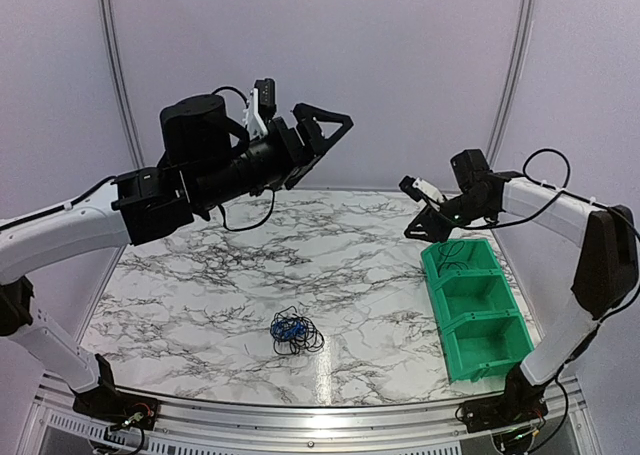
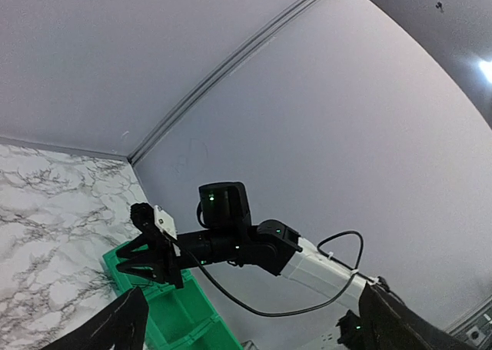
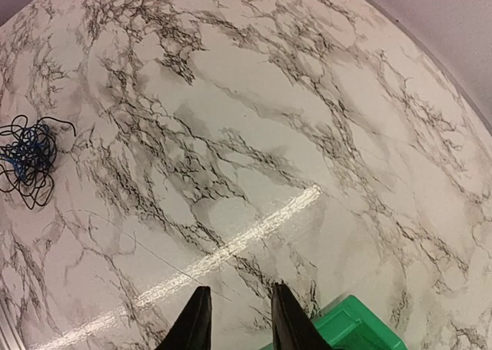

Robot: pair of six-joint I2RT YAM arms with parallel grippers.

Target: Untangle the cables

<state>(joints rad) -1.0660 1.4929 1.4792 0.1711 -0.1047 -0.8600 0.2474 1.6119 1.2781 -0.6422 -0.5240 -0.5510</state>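
Observation:
The cables (image 1: 295, 330) lie as a small tangle of blue and black wires on the marble table, near its front middle. The tangle also shows at the far left of the right wrist view (image 3: 27, 158). My left gripper (image 1: 338, 125) is raised high above the table's back, open and empty; in its own view its fingertips (image 2: 115, 327) stand wide apart. My right gripper (image 1: 415, 225) hovers by the far end of the green bin, open and empty (image 3: 240, 323). A thin dark line (image 3: 154, 254), perhaps a single strand, crosses the marble before it.
A green bin (image 1: 475, 305) with three compartments stands along the table's right edge; thin dark strands seem to lie in its far compartment. It also shows in the left wrist view (image 2: 177, 311) and the right wrist view (image 3: 354, 327). White walls enclose the table.

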